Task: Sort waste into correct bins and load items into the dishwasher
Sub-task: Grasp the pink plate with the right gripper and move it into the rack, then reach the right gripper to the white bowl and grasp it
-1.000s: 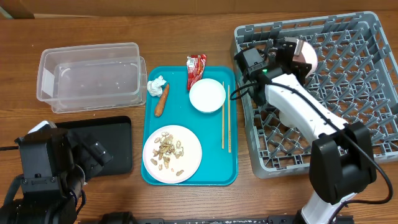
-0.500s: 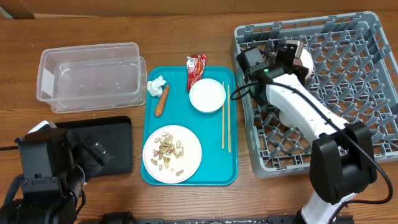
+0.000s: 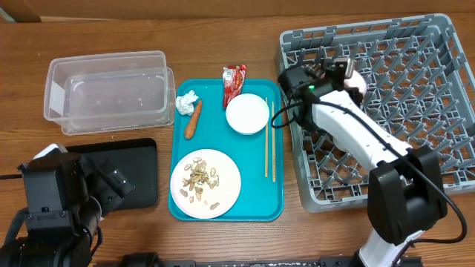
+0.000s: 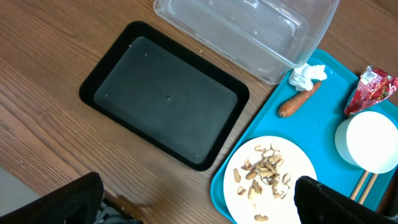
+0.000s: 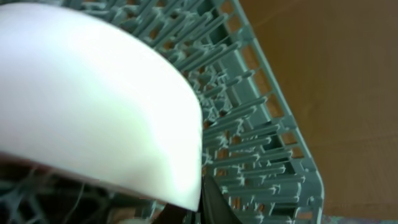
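White bowl (image 5: 93, 93) is gripped at its rim by the right tool (image 3: 343, 68), as far as the wrist view shows: one dark finger (image 5: 211, 199) sits pressed under its edge. It hangs tilted over the far left corner of the dishwasher rack (image 3: 386, 26), the pegs showing just beyond its rim. From above, the bowl lies on the rack-interior side of the tool, so to my eye setting it down turns on lowering that rim between the pegs. The left tool (image 4: 199, 199) stands wide and holds nothing, well apart over the black tray (image 4: 165, 99).
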You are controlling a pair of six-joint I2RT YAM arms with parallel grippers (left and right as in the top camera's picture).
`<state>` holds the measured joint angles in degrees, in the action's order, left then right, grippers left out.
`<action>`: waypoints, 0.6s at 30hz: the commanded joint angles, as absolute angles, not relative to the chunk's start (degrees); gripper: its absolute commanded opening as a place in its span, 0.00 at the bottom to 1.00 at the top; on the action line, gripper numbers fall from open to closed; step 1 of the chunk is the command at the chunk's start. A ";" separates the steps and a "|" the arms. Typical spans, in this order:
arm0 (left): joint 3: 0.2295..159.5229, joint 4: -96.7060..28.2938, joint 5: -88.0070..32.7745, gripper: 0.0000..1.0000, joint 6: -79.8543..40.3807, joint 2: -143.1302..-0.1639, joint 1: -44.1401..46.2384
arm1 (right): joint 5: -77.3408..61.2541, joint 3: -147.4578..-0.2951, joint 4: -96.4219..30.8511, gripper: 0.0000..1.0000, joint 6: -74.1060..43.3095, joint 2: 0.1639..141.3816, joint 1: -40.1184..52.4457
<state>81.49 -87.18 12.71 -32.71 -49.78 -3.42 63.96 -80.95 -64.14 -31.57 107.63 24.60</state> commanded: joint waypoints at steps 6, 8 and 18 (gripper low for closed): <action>82.24 -86.96 13.89 1.00 -33.26 -49.87 -3.75 | 59.70 -81.45 -68.69 0.48 -32.16 107.26 29.50; 82.24 -86.96 13.89 1.00 -33.26 -49.87 -3.75 | 60.49 -82.70 -71.16 0.53 -34.87 107.26 31.53; 82.24 -86.96 13.89 1.00 -33.26 -49.87 -3.75 | 59.09 -93.62 -74.39 0.93 -39.00 106.61 41.04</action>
